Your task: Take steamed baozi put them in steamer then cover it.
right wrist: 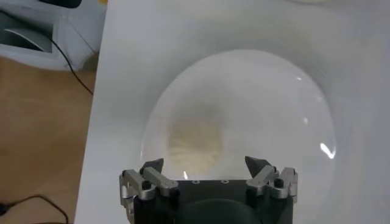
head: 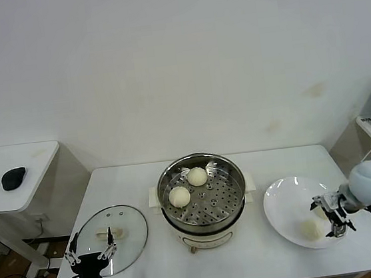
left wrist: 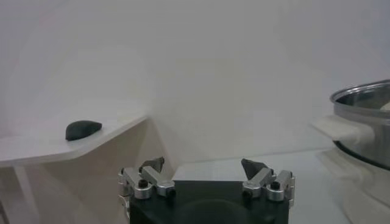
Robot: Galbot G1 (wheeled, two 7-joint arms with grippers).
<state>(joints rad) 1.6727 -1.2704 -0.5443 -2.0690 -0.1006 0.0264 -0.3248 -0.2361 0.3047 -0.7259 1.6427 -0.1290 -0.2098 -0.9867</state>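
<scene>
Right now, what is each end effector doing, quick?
Left end effector: open, empty, above the cover.
Right end effector: open, empty, above a baozi on the plate.

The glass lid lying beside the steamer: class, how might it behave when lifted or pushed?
The round clear glass lid with its metal rim probably feels heavy and stiff, and could break if dropped. Lying flat on the white table, it would likely slide, not roll. Its cream-white handle looks the safest grip.
</scene>
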